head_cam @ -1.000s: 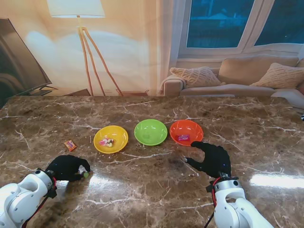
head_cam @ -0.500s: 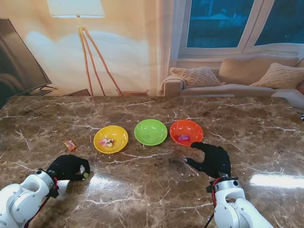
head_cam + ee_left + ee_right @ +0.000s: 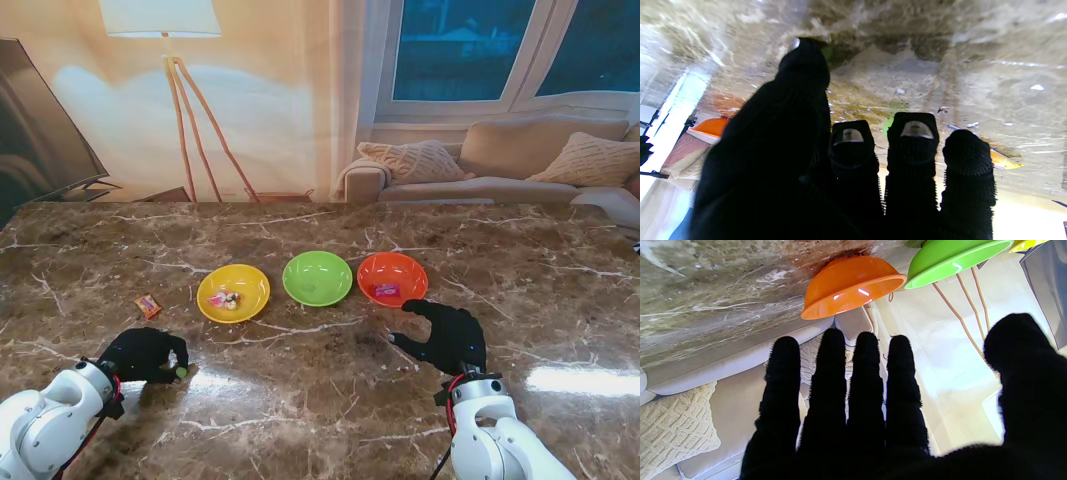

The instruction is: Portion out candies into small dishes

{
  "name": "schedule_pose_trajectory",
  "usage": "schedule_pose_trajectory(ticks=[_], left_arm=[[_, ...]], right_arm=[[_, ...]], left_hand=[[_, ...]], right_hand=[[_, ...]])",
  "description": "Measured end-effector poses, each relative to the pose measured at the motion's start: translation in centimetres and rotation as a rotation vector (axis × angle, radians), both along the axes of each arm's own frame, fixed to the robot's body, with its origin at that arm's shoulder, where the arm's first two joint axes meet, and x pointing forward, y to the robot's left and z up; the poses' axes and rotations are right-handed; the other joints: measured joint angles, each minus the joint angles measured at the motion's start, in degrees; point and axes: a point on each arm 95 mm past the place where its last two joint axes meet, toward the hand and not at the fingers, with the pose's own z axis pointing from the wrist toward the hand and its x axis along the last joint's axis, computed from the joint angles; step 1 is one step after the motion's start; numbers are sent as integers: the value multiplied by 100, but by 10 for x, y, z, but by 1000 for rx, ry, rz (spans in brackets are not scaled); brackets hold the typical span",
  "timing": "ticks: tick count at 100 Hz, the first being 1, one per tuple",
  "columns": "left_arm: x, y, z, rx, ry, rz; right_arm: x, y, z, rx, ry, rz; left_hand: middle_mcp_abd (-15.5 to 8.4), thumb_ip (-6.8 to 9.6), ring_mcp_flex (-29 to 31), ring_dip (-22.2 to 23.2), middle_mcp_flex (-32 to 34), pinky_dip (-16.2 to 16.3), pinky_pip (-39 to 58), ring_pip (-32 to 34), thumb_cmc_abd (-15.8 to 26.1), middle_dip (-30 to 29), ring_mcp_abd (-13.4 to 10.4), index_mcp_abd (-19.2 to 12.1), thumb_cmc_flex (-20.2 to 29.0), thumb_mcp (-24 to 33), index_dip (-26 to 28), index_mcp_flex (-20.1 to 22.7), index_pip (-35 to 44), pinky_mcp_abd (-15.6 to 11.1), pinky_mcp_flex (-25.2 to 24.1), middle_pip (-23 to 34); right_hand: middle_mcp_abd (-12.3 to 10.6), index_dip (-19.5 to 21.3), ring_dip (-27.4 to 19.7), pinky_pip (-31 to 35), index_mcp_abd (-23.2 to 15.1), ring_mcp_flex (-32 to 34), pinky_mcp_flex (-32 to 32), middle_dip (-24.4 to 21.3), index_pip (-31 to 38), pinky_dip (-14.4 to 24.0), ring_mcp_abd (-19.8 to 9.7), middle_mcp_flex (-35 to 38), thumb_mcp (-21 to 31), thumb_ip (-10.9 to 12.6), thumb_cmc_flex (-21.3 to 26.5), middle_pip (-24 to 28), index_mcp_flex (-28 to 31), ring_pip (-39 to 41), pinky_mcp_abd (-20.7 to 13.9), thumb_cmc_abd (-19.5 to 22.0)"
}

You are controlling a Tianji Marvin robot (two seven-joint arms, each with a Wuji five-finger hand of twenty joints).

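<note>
Three small dishes stand in a row: yellow bowl [image 3: 243,279], green bowl [image 3: 317,278], orange bowl [image 3: 400,269]. Wrapped candies [image 3: 222,298] lie in the yellow one and a pink candy [image 3: 387,290] in the orange one. My left hand [image 3: 145,353] rests low on the table at the near left, fingers curled, with a small green candy [image 3: 181,371] pinched at its tips. In the left wrist view the thumb [image 3: 803,70] presses beside the green candy [image 3: 827,52]. My right hand [image 3: 447,335] hovers just nearer to me than the orange bowl [image 3: 850,283], fingers spread, holding nothing.
An orange-wrapped candy [image 3: 148,306] lies loose on the marble table [image 3: 320,400], left of the yellow bowl and farther from me than my left hand. The green bowl [image 3: 953,256] looks empty. A sofa and a floor lamp stand beyond the table's far edge.
My left hand has tightened slightly over the green candy and stays in place. A pale glint seen at its fingers half a second ago is gone. The right hand has not moved.
</note>
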Motion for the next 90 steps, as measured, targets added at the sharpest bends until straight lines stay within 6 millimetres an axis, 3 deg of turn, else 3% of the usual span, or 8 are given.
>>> schedule_pose_trajectory(ticks=[60,72,90], left_arm=[[-5,-18,35,-147,-89,32],[8,-32,49,-184,-112,23],[46,-70,79,-223,-157,-18]], right_arm=[[1,0,0,2,-1,-3],[1,-1,0,4,-6,-8],[2,-3,1,11,-10,-17]], left_hand=[[-4,0,-8,-4,0,-1,0,-60,50,84,26,0,1,-47,152,2,6,46,-25,-1],[-6,0,-8,-4,0,-1,0,-62,50,95,32,0,1,-48,157,2,6,46,-26,-1],[-11,0,-8,-6,0,-1,0,-64,50,140,42,0,1,-62,225,2,6,47,-43,-1]], right_hand=[[0,0,0,2,0,0,0,0,0,0,1,1,37,0,0,0,0,1,4,0],[0,0,0,2,0,0,0,0,0,0,1,1,37,0,0,0,0,1,5,0],[0,0,0,2,0,0,0,0,0,0,1,1,37,0,0,0,0,6,6,0]])
